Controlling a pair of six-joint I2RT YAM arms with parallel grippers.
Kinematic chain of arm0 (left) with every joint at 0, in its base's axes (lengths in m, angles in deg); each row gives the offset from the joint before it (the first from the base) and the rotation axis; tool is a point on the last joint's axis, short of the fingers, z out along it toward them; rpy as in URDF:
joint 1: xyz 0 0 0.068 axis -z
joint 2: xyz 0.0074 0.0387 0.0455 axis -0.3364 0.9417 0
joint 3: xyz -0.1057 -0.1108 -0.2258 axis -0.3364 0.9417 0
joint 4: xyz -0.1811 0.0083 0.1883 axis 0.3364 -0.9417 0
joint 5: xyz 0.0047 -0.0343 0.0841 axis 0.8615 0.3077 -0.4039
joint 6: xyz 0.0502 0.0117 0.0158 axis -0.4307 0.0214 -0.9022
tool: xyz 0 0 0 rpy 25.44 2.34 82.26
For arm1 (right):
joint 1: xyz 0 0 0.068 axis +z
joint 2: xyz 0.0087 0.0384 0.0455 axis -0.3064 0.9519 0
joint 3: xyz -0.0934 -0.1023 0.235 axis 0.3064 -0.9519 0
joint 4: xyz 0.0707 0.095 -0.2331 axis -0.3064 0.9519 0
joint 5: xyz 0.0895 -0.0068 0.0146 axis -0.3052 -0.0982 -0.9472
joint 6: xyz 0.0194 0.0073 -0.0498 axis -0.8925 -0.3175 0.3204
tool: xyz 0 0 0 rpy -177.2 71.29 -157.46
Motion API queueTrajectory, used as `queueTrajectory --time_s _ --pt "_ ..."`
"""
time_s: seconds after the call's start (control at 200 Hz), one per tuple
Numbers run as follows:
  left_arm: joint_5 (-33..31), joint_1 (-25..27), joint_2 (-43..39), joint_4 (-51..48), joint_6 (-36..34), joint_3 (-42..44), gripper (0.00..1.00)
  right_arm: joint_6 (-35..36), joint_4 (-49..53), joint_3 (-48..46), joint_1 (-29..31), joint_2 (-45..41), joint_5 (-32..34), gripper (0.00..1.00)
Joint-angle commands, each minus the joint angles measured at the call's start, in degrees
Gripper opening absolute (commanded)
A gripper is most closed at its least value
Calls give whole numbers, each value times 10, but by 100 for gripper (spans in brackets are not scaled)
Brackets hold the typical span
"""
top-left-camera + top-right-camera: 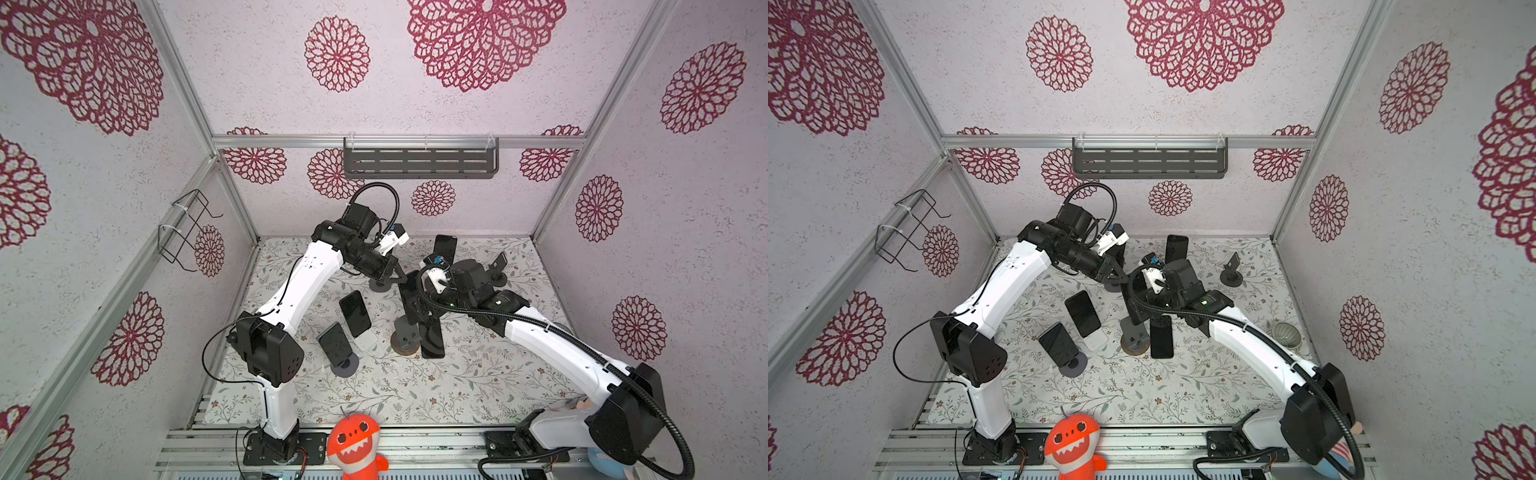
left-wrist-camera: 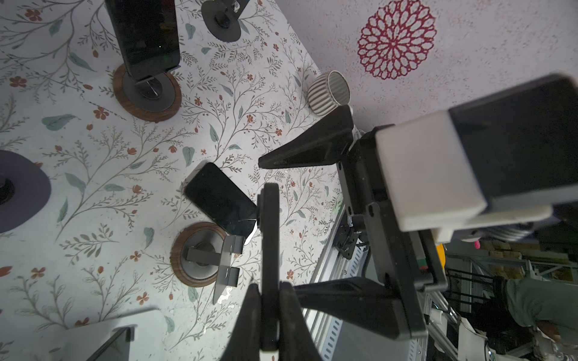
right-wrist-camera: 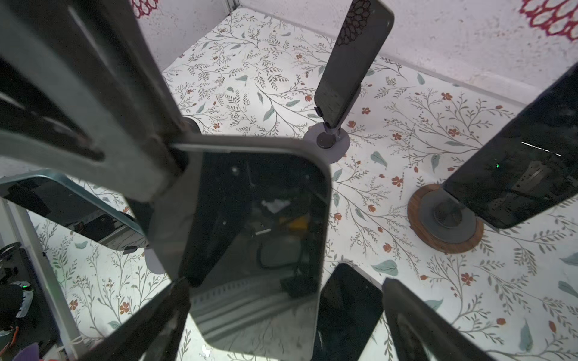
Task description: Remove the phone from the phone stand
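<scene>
The left gripper is clamped tight on the phone, pinching one end so the slab hangs above the table. The right gripper is spread wide, with a finger on each side of the phone's other end. It grips nothing, though whether a finger brushes the casing is hard to tell from this close.

The phone is clear of the phone stand, whose grey cradle on a wooden base sits empty just beside it. A second phone lies flat on the table right next to that base.

Two loaded stands crowd the far side, and a striped cup sits by the wall. In both top views the near strip of table is bare.
</scene>
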Motion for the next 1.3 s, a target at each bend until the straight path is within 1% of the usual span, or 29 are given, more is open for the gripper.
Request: queueTrajectory --time_s 0.0,0.315,0.42,0.771,0.936,1.181,1.286,1.296 --pt "36 -7 -22 14 16 -13 0 -11 -33 23 10 8 2 99" --pt "42 -15 -17 26 31 -12 0 -17 -49 17 21 26 4 98" --pt "42 -15 -16 28 34 -13 0 -20 -50 17 23 27 4 96" --pt "45 -15 -15 33 41 -13 0 -26 -49 13 26 35 36 83" --pt "43 -15 -16 34 41 -7 0 -31 -45 15 26 32 49 79" --pt "38 -16 -26 55 44 14 0 -41 -35 14 24 13 66 67" --pt "38 -18 -32 65 47 24 0 -44 -32 14 21 5 71 65" --pt "38 -18 -32 66 47 25 2 -44 -32 14 21 4 71 65"
